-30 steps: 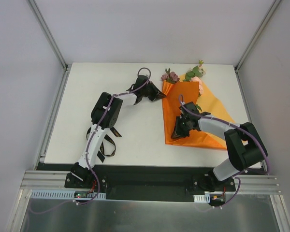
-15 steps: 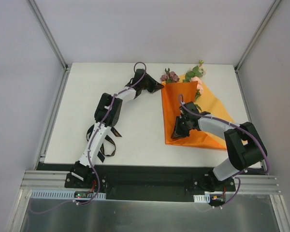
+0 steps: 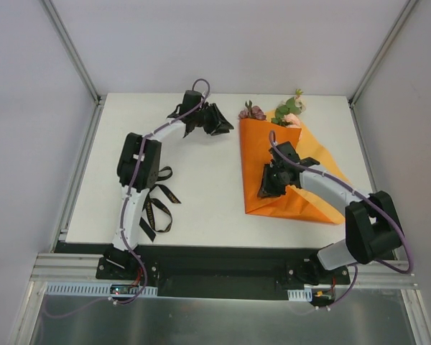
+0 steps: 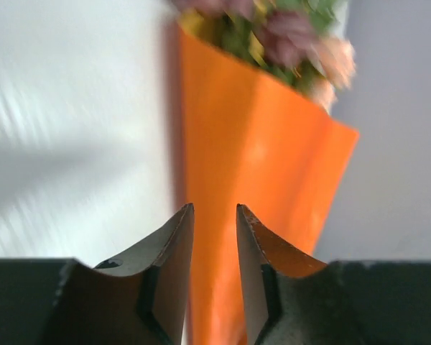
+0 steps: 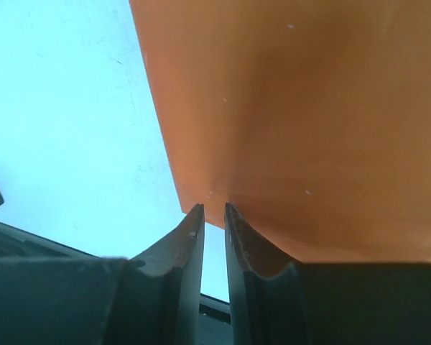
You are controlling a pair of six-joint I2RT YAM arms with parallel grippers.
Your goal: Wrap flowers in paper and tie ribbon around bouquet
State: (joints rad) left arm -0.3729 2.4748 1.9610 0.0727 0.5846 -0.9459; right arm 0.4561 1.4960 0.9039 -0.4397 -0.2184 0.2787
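Observation:
The bouquet lies at the table's right: orange paper folded into a cone, with pink and mauve flowers and green leaves at its far wide end. My left gripper is open, just left of the paper's top-left corner and not touching it. In the left wrist view the paper and flowers lie beyond my left gripper. My right gripper rests over the cone's lower left. Its jaws stand a narrow gap apart, right gripper at the paper's edge. The black ribbon lies looped by the left arm.
The white table is bounded by a metal rail at the front and grey walls on the other sides. A loose flap of paper spreads to the right under my right arm. Purple cables run along both arms.
My left gripper has opened, let go of the paper's top-left corner and drawn back to the left. My right gripper has shifted slightly up the cone and opened a little.

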